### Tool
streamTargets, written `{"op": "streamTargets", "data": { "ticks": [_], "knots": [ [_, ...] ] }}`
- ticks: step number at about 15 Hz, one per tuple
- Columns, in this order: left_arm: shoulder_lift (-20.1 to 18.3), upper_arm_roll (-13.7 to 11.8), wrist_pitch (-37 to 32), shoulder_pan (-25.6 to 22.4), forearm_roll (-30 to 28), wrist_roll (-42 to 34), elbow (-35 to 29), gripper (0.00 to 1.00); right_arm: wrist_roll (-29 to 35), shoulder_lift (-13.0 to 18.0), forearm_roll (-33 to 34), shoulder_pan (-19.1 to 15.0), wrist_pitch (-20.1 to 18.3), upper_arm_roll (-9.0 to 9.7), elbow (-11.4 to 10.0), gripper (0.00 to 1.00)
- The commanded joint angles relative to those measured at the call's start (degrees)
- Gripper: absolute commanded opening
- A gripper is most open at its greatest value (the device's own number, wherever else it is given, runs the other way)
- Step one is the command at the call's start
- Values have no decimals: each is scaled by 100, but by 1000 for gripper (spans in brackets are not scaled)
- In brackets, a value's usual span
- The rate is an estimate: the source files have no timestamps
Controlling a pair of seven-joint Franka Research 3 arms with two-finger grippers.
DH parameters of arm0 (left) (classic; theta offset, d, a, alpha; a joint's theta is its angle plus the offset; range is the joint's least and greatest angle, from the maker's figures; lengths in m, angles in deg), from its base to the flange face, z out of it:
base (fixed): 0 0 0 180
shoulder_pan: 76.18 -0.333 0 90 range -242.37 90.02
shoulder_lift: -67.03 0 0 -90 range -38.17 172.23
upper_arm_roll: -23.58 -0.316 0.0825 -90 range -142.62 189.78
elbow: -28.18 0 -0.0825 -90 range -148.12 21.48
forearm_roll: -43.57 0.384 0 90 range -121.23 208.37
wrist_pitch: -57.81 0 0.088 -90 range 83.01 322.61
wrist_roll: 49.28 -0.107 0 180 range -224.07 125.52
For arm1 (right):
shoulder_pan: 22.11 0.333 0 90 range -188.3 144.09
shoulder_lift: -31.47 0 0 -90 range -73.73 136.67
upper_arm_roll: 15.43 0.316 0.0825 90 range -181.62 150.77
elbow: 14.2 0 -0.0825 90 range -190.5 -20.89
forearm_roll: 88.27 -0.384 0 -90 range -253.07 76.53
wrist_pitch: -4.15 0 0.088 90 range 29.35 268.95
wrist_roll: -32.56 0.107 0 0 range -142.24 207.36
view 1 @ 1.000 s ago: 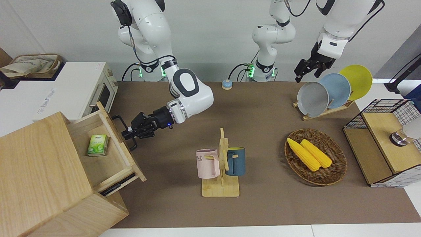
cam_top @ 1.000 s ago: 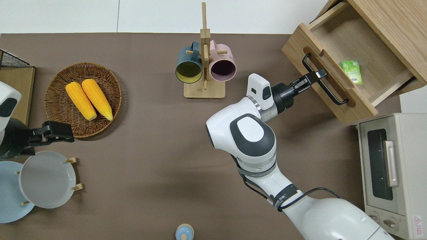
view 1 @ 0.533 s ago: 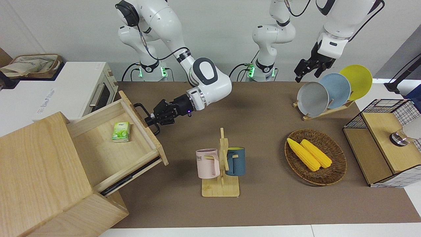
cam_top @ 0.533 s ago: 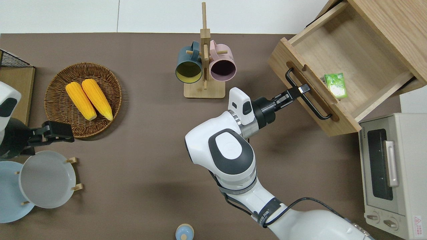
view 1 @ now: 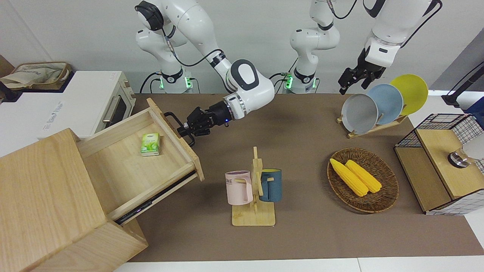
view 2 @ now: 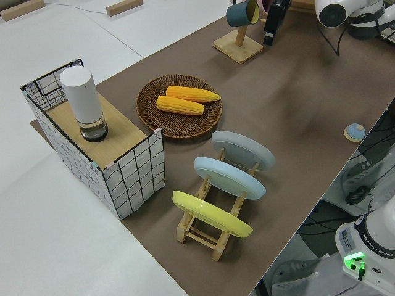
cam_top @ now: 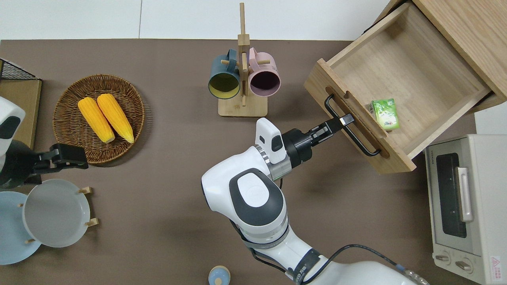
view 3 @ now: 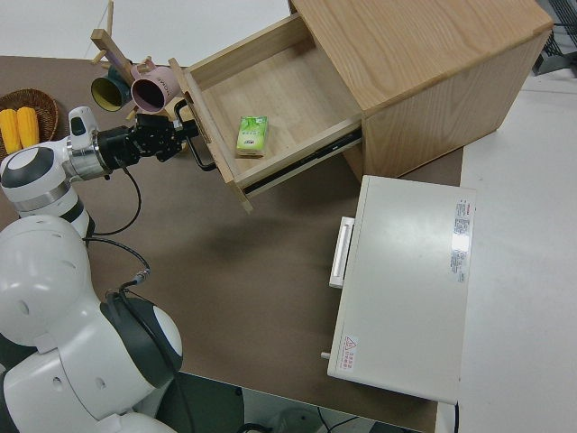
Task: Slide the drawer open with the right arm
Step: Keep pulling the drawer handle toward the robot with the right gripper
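- Front view: your right gripper (view 1: 184, 129) is clamped on the black handle (view 1: 180, 127) of the drawer (view 1: 151, 162), which stands pulled well out of the big wooden box (view 1: 45, 196) at the right arm's end of the table (view 1: 302, 234). A small green carton (view 1: 150, 144) lies inside the drawer, near its front panel. Your left arm is parked; the left gripper (view 1: 349, 81) stands open.
- Overhead view: the right gripper (cam_top: 340, 120) has its fingers closed on the handle (cam_top: 350, 132) at about the middle of the bar. The drawer (cam_top: 400, 71) sits at a slant, farther from the robots than the toaster oven (cam_top: 467, 206). The mug rack (cam_top: 242, 71) stands just beside the drawer front, toward the left arm's end. The carton (cam_top: 385, 114) rests a short way behind the front panel.
- Left side view: you see the basket (view 2: 151, 114) with two corn cobs (view 2: 185, 100) and the plate rack (view 2: 222, 185); the drawer is out of sight.
- Right side view: the right gripper (view 3: 180, 135) holds the handle (view 3: 200, 137), the drawer (view 3: 270, 117) is open and the carton (view 3: 252, 135) lies flat inside.
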Motion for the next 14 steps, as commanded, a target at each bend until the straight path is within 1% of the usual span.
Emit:
{"op": "streamTargets", "data": {
  "ticks": [1,3,5,6,7,8,9,12,14],
  "knots": [
    [-48,-25,-97,7,-5,-51,21,993,-84,118,-207,140,-591,136,91,39],
    [-48,-25,-89,7,-5,-51,21,993,-84,118,-287,192,-705,207,100,46],
    [-48,-25,-89,7,-5,-51,21,993,-58,118,-287,201,-732,207,100,100],
    [-48,-25,-89,7,-5,-51,21,993,-31,118,-278,201,-723,198,109,148],
    [-48,-25,-89,7,-5,-51,21,993,-22,110,-269,201,-688,163,144,407],
    [-48,-25,-89,7,-5,-51,21,993,-14,109,-217,201,-662,137,144,806],
    [-48,-25,-97,7,-5,-51,21,993,-5,109,-199,201,-653,128,144,979],
    [-48,-25,-89,7,-5,-51,21,993,56,109,-208,201,-618,84,144,990],
    [-48,-25,-89,7,-5,-59,21,993,101,109,-278,236,-600,92,144,992]
  ]
}}
